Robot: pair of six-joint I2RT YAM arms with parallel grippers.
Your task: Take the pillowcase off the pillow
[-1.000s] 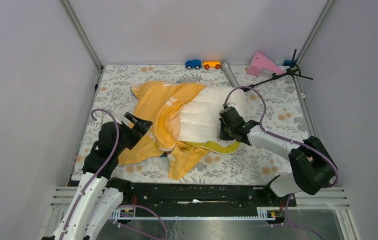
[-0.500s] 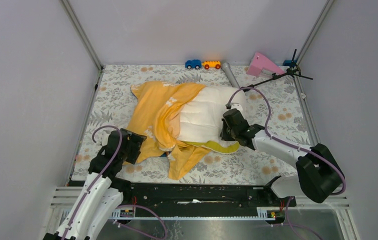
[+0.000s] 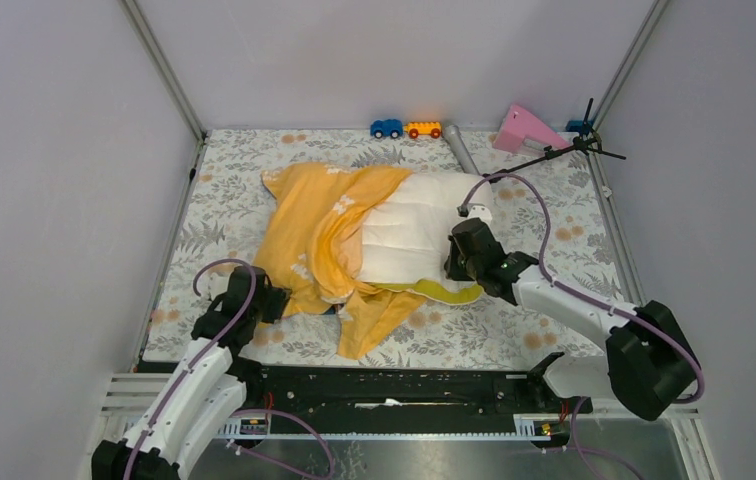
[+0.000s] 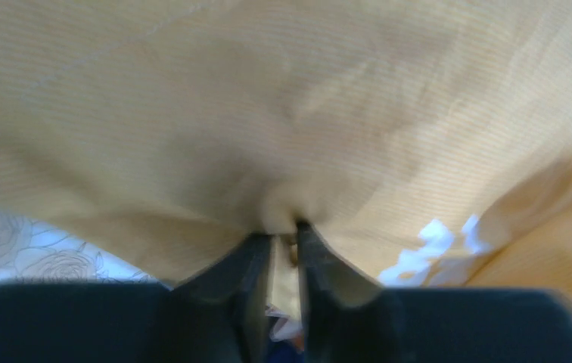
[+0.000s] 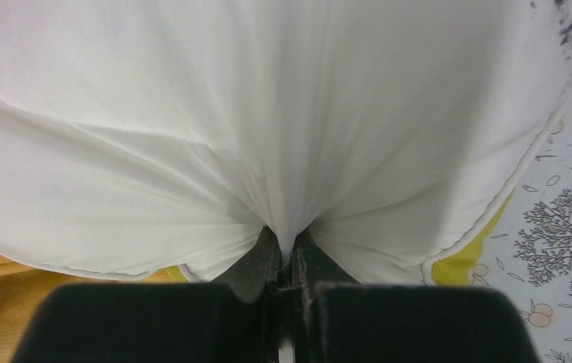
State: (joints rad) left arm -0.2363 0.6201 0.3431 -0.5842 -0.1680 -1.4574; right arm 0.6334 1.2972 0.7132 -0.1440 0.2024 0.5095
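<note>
The floral mat (image 3: 224,200) carries the pillow (image 3: 409,235), the pillowcase (image 3: 314,215), toy cars (image 3: 387,128) and a pink block (image 3: 524,128).

Plain grey-lilac walls (image 3: 404,50) and metal corner posts (image 3: 165,70) enclose a floral-patterned table mat (image 3: 224,200).

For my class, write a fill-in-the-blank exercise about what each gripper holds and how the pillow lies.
The left gripper is shut on the orange-yellow ____.
The right gripper is shut on the white ____.
The pillowcase leaves bare the end of the pillow nearer the ____ arm.
Missing words: pillowcase; pillow; right.
</note>
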